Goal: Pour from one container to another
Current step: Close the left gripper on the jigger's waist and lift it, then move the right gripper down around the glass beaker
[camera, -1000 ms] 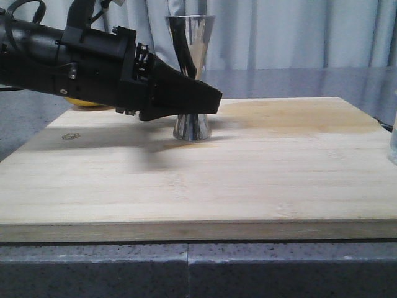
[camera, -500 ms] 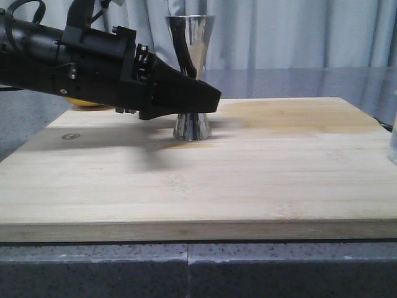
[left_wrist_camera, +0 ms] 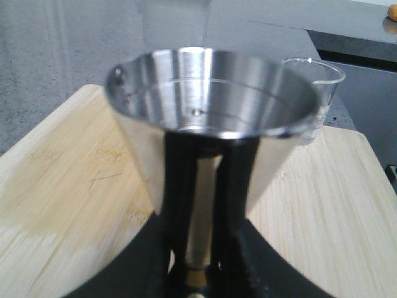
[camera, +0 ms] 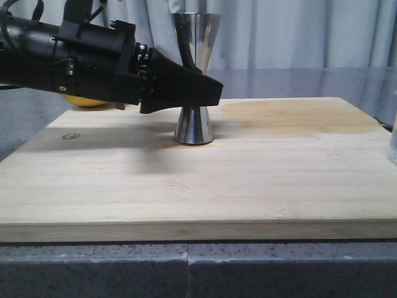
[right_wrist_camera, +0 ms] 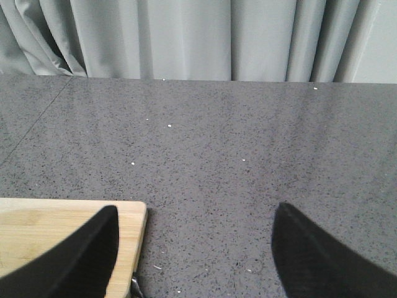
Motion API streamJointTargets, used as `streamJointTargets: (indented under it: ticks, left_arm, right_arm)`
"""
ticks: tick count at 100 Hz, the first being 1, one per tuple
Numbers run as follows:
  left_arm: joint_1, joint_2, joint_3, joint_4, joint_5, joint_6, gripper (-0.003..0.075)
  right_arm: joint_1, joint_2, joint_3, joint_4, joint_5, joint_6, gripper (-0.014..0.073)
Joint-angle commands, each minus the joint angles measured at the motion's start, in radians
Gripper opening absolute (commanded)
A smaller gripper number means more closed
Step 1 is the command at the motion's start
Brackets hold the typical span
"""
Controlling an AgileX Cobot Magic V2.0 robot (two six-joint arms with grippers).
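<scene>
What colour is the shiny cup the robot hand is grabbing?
Silver, mirror-shiny metal. The cup shows best in the left wrist view.

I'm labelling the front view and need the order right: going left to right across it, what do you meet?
Yellow object behind the arm → left end effector → steel measuring cup, gripped at its waist → bare cutting board → clear glass container at the right edge.

Right gripper [right_wrist_camera: 195, 248] with fingers [right_wrist_camera: 74, 251] spread wide apart over a grey speckled countertop [right_wrist_camera: 217, 136]; a wooden board corner [right_wrist_camera: 62, 226] lay beneath, curtains [right_wrist_camera: 186, 37] behind.
</scene>
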Motion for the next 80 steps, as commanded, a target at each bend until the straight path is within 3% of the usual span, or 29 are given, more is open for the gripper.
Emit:
streamJointTargets:
  ticks: [1, 48, 80]
  left_arm:
    - [-0.007, -0.042, -0.027, -0.078, 0.101, 0.003, -0.0020]
    - [-0.007, -0.054, -0.027, -0.078, 0.160, 0.001, -0.0019]
    - [-0.007, -0.115, -0.027, -0.078, 0.160, -0.050, -0.0019]
  right_arm:
    - [0.001, -0.001, -0.038, -0.013, -0.071, -0.006, 0.0474]
    - [0.001, -0.001, -0.038, -0.039, -0.046, -0.006, 0.0474]
    - [0.001, -0.014, -0.038, -0.055, 0.113, -0.006, 0.0474]
